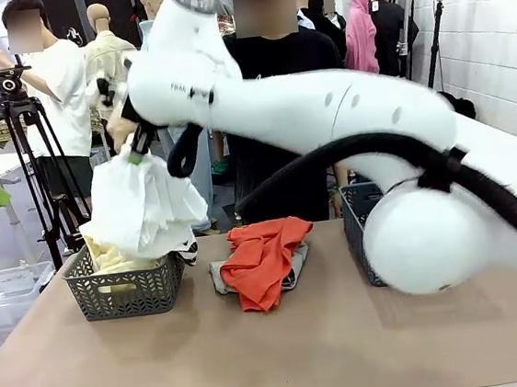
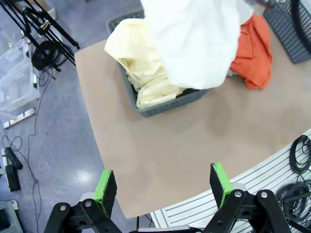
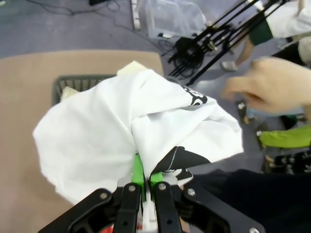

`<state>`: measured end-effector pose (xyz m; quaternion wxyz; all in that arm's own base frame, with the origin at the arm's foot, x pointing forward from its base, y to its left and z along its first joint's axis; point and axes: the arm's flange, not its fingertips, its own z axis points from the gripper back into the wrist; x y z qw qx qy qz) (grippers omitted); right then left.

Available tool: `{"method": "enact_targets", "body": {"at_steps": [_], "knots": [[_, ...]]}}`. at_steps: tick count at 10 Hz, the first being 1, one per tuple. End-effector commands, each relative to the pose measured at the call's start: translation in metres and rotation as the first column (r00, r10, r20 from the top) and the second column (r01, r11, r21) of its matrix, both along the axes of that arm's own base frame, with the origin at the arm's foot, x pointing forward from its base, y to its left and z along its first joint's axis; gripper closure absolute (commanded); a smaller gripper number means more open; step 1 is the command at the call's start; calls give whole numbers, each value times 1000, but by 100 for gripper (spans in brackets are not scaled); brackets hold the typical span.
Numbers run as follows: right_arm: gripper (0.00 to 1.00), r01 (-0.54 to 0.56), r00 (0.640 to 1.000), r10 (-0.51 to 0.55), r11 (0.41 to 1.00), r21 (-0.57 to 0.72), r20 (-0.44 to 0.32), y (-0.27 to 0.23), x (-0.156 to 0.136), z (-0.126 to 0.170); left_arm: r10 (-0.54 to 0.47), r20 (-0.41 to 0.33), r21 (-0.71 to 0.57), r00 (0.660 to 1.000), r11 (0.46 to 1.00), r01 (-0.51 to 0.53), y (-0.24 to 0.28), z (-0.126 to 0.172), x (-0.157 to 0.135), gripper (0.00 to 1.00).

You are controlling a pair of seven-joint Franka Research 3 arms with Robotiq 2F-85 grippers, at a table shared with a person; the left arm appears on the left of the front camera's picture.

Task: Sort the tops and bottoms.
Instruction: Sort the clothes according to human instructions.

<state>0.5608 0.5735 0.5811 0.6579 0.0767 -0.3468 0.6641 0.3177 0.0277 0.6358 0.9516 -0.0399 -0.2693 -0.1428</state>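
Observation:
My right gripper (image 1: 134,149) reaches across to the left and is shut on the white garment (image 1: 144,205), which hangs bunched above the left basket (image 1: 121,296). In the right wrist view the gripper (image 3: 146,177) pinches the white garment (image 3: 112,136) between its fingers. A pale yellow garment (image 2: 141,68) lies in that basket (image 2: 170,104). The orange-red garment (image 1: 263,253) lies mid-table on top of a light grey one (image 1: 294,271). My left gripper (image 2: 163,183) hovers high over the table's near left corner, open with nothing in it.
A second dark lattice basket (image 1: 362,229) stands at the right, partly behind my right arm. A person in a black T-shirt (image 1: 272,63) stands at the far side, one hand (image 3: 267,90) close to the held garment. A tripod (image 1: 29,162) stands off the table's left.

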Motion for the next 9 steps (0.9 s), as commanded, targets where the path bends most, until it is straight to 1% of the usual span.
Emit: {"method": "enact_targets", "body": {"at_steps": [1,2,4,6,8,9], "knots": [[100,-56,998,56,998,12,11,72,68,26,3,1,7,1000,1000,-3,0,2,1,0],[100,-64,998,64,998,2,9,87,78,15,3,1,7,1000,1000,-3,0,2,1,0],[100,-89,992,83,994,-56,-98,114,101,-13,3,1,7,1000,1000,-3,0,2,1,0],[100,-130,972,109,988,-88,-210,139,132,-50,3,1,7,1000,1000,-3,0,2,1,0],[100,-161,951,123,980,-115,-284,158,147,-84,3,1,7,1000,1000,-3,0,2,1,0],[100,-146,945,95,979,-145,-314,164,151,-96,3,1,7,1000,1000,-3,0,2,1,0]]}}
